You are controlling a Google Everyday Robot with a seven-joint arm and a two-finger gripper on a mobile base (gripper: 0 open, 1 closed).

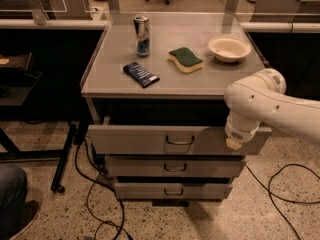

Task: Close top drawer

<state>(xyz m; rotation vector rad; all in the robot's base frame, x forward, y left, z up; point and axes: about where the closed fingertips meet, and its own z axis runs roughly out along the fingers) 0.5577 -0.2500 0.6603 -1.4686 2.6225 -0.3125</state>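
Note:
The top drawer [150, 140] is a wide grey metal drawer with a small dark wire handle [180, 142] at its centre. It stands pulled out from the cabinet, with a dark gap behind its front. My white arm reaches in from the right. The gripper [233, 143] hangs in front of the right end of the drawer front, at or just off its face. The gripper shows below the arm's body.
Two lower grey drawers [175, 167] [172, 190] sit under the top one. On the cabinet top [110, 79] stand a can [142, 36], a dark packet [141, 74], a green sponge [185, 59] and a white bowl [229, 48]. Cables [95, 204] lie on the floor.

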